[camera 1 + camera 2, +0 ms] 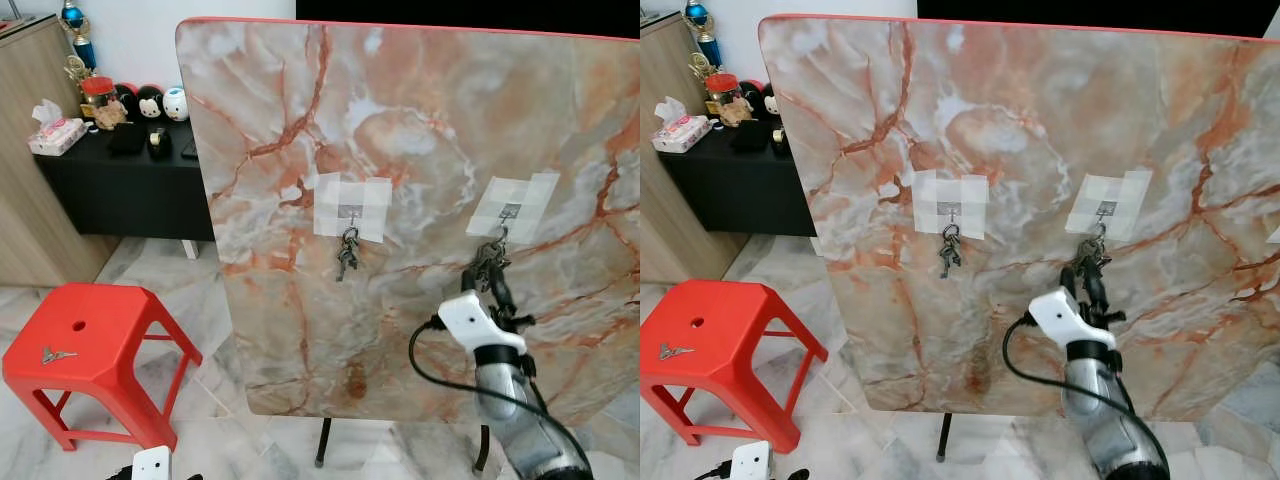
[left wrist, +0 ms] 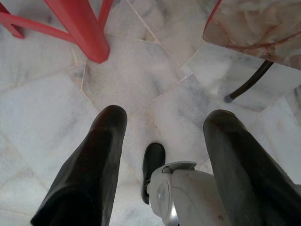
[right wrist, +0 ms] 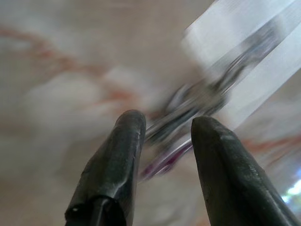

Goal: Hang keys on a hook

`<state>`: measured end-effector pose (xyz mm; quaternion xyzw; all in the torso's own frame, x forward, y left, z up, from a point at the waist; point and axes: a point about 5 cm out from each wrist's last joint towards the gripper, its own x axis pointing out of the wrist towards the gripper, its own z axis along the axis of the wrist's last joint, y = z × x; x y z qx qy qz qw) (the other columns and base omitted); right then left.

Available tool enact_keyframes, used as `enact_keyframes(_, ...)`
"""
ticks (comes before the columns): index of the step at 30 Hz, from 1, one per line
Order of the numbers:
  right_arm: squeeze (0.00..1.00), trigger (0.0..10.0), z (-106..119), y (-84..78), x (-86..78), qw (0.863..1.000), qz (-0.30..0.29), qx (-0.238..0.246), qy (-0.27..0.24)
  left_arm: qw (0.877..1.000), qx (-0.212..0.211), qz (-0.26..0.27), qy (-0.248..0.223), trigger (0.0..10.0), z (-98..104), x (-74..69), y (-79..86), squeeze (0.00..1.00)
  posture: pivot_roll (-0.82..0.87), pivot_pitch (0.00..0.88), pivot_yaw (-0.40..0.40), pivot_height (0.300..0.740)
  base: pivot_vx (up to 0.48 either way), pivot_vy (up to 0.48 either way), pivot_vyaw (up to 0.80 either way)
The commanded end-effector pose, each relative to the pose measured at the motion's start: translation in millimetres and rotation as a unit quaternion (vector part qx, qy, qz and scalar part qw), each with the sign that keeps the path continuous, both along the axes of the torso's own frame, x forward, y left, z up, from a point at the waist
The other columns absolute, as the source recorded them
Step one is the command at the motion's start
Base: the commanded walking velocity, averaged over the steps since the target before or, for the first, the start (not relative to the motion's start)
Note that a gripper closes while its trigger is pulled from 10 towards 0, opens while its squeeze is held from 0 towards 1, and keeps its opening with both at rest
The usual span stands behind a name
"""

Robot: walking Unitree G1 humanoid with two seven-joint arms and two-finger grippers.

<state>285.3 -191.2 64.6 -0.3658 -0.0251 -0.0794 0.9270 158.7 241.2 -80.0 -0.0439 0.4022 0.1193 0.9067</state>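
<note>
Left eye view: a marble-patterned board (image 1: 420, 200) with a red edge stands upright on thin dark legs over a pale marble floor (image 1: 200, 290). Two hooks are taped to it, each on a white patch: a left hook (image 1: 350, 212) and a right hook (image 1: 509, 211). One bunch of keys (image 1: 347, 252) hangs from the left hook. A second bunch (image 1: 487, 262) hangs at the right hook, and the right gripper (image 1: 497, 285) reaches up to it from below. At near left a red stool (image 1: 90, 350) carries one more key (image 1: 55, 354). Far left, a black table (image 1: 120, 175) holds a tissue pack (image 1: 56, 135), a red-lidded jar (image 1: 98, 97) and three small round figures (image 1: 150, 102); a trophy (image 1: 78, 40) stands behind. No writing is readable.

Right eye view: the same scene. The right gripper's fingers point up at the second bunch, just under the right hook.

Left wrist view: the left gripper (image 2: 164, 136) hangs over the floor with its fingers spread wide and holding nothing. A stool leg and one board leg are beyond it.

Right wrist view: blurred. The right gripper's two fingers (image 3: 117, 165) are slightly parted, with the key ring between their tips; whether they grip it I cannot tell.
</note>
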Motion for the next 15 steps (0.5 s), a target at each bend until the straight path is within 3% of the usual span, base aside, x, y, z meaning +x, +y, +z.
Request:
enact_keyframes(1,0.86,10.0,-7,-4.3,-1.6,0.999,-0.003,0.029,0.023,1.000,0.000,-0.004,0.009,10.0,-2,-1.8,-2.1,0.00,0.15,0.000,-0.045,0.740,0.000,0.000,0.00)
enact_keyframes(2,0.00,10.0,-22,-11.1,-6.1,0.994,-0.036,0.083,0.062,1.000,-0.001,-0.004,0.009,10.0,-2,-2.0,-2.3,0.00,0.15,0.000,-0.045,0.740,0.000,0.000,0.00)
enact_keyframes(4,0.00,10.0,-37,-19.3,-10.8,0.979,-0.087,0.155,0.099,1.000,-0.001,-0.003,0.009,10.0,-2,-1.9,-2.2,0.00,0.15,0.000,-0.045,0.740,0.000,0.000,0.00)
enact_keyframes(5,0.00,10.0,-57,-28.8,-18.2,0.937,-0.157,0.275,0.145,1.000,0.000,-0.002,0.007,10.0,-2,-2.0,-1.8,0.00,0.16,0.000,-0.047,0.740,0.000,0.000,0.00)
enact_keyframes(7,0.00,10.0,-73,-33.5,-25.9,0.902,-0.197,0.339,0.179,1.000,0.000,-0.001,0.005,10.0,-1,-1.6,-1.0,0.00,0.16,0.000,-0.046,0.740,0.000,0.000,0.00)
enact_keyframes(12,0.00,10.0,-99,-35.1,-45.3,0.876,-0.222,0.346,0.251,1.000,0.001,0.000,0.006,10.0,-1,-2.4,1.1,0.00,0.16,0.000,-0.040,0.740,0.000,0.000,0.00)
enact_keyframes(15,0.00,10.0,-115,-26.7,-58.9,0.853,-0.219,0.365,0.302,1.000,0.002,0.000,0.008,10.0,0,-2.0,3.3,0.00,0.16,0.000,-0.037,0.740,0.000,0.000,0.00)
